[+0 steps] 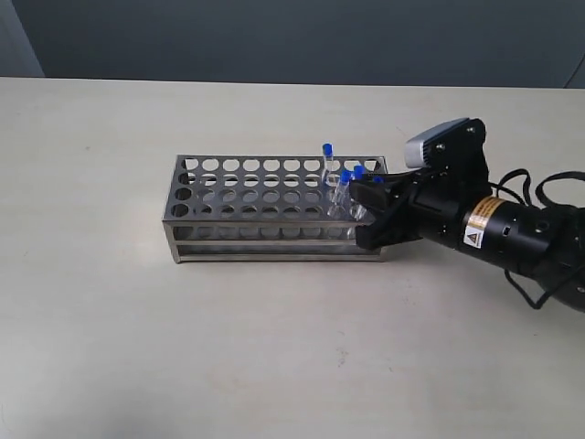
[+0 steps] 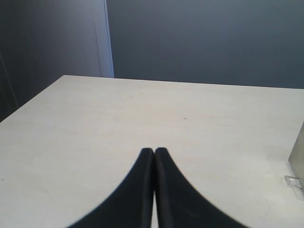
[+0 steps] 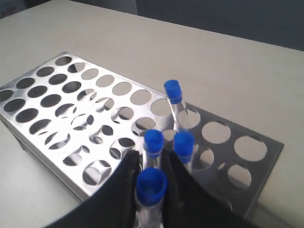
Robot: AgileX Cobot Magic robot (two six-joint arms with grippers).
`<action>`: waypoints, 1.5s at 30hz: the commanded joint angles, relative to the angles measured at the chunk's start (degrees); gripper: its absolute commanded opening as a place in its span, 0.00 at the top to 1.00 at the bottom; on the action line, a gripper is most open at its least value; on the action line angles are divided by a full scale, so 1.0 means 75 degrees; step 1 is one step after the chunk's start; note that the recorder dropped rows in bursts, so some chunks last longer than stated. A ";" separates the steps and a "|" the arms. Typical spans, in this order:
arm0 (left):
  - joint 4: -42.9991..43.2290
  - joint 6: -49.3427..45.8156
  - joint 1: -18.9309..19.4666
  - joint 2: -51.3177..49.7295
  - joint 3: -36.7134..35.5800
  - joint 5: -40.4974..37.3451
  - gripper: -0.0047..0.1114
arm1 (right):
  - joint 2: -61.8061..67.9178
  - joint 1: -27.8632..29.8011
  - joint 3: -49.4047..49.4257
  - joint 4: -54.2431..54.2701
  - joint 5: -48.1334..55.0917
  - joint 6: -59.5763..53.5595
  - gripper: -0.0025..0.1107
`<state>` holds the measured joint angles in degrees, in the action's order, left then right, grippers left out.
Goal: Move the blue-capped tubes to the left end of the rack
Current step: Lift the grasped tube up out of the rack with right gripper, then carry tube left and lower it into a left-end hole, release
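Right gripper (image 3: 151,160) was narrow, fingers pressed against both sides of nearest tube (image 3: 151,186). Just beyond, two more blue-capped tubes (image 3: 184,142) stood in holes. Fourth tube (image 3: 173,91) sat farther back, leaning. All four were at right end of rack (image 1: 274,243), mid-table (image 1: 137,347). Left gripper (image 2: 154,153) was closed, fingers touching, holding nothing, over table.

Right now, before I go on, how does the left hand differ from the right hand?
The left hand is shut, nothing between its fingers; the right hand has fingers flanking a blue-capped tube, firm grip unclear. The left hand hangs over the table, off the rack; the right hand is at the rack's right end in the exterior view. Both have black fingers.
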<state>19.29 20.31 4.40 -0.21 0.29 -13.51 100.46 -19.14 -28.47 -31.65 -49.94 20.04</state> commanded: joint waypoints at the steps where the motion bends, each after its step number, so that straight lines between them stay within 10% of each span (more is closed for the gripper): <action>1: -0.0026 0.0014 -0.0052 0.0028 -0.0025 0.0021 0.96 | -0.0849 -0.0047 -0.0003 -0.0666 0.0424 0.0275 0.98; 16: -0.0026 0.0014 -0.0052 0.0028 -0.0025 0.0021 0.96 | -0.2389 -0.0047 -0.1702 -0.3180 0.1830 0.3165 0.98; 30: -0.0026 0.0014 -0.0052 0.0028 -0.0025 0.0021 0.96 | 0.0815 -0.1951 -0.5452 -0.4674 0.2454 0.4320 0.98; 45: -0.0026 0.0014 -0.0052 0.0028 -0.0025 0.0021 0.96 | 0.2819 -0.2121 -0.7651 -0.5544 0.3135 0.5351 0.98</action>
<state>19.29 20.31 4.40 -0.21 0.29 -13.51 121.05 -34.97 -84.90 -72.61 -27.35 58.74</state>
